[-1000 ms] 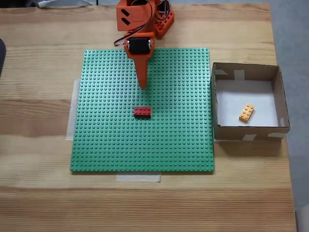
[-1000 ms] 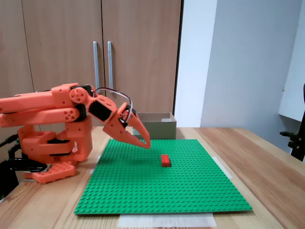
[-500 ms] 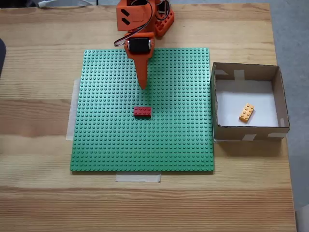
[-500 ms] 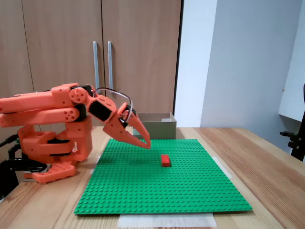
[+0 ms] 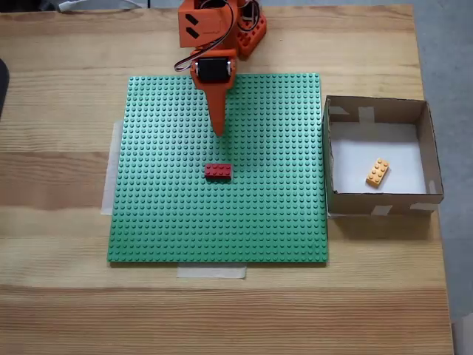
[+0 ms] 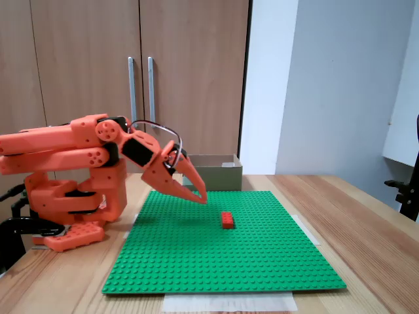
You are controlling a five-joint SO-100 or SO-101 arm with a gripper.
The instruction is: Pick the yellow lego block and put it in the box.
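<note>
Yellow lego block (image 5: 378,172) lies flat on the white floor of the box (image 5: 379,111), studs up, turned at a slant, about midway between the box's left and right walls and nearer its front wall in the top-down fixed view. The box sits on the wooden table (image 5: 59,111) just beside the right edge of the green baseplate (image 5: 259,214), its walls patched with pale tape.

Orange arm is folded low at the far edge of the table, base off the baseplate's back edge. The gripper (image 5: 218,130) points down over the back-centre part of the baseplate; in the side-on fixed view the gripper (image 6: 200,196) hangs above the studs, not touching them. Fingers lie together, tapering to a single point, nothing between them.

Dark red brick (image 5: 218,171) sits on the baseplate near its centre, in front of the gripper tip and apart from it; same red brick (image 6: 227,220) shows in the side-on view.

Strips of tape hold the baseplate's left and front edges to the table.
</note>
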